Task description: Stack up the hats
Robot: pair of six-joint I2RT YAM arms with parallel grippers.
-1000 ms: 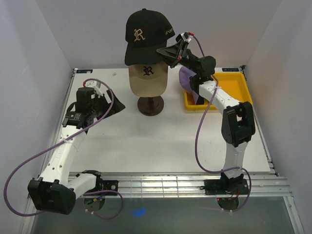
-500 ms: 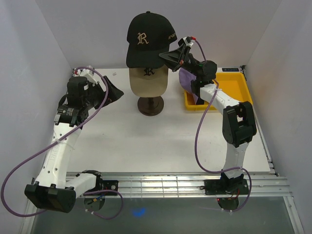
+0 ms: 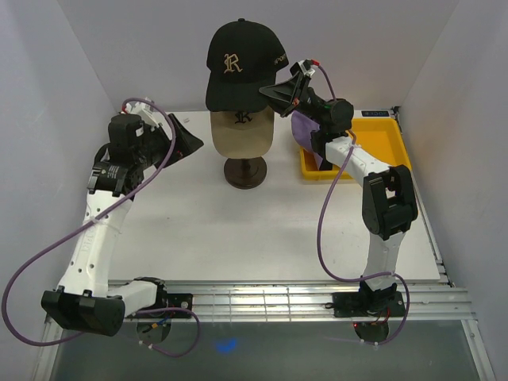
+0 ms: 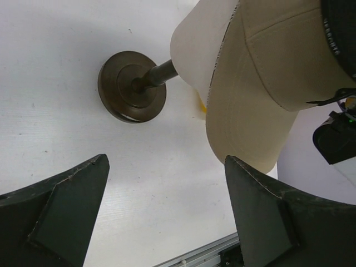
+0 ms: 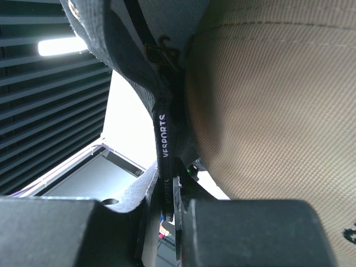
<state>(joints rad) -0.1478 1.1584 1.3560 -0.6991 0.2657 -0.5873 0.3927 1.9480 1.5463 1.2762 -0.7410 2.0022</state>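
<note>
1. Your left arm is raised over the left rear of the table, its forearm angled up and its wrist turned toward the middle. The left gripper hangs in the air just left of the mannequin head, apart from it.
2. Its jaws are spread wide and hold nothing. In the left wrist view the two dark fingers frame bare table, the stand and the brim of the beige cap.
3. Your right arm reaches up and back from the right side, elbow bent, with the wrist level with the top of the head.
4. The right gripper is clamped on the black cap at its right rear edge. The right wrist view shows the fingers pinched tight on the cap's band, with the printed strap running down between them.
5. The black cap, with its gold R facing front, sits high over the beige cap, which is on the mannequin head. You cannot tell from the overhead view whether it has settled fully.
6. The lavender cap lies at the left end of the yellow tray, partly hidden behind your right forearm.
7. The mannequin head and its two caps stand between the two grippers.
</note>
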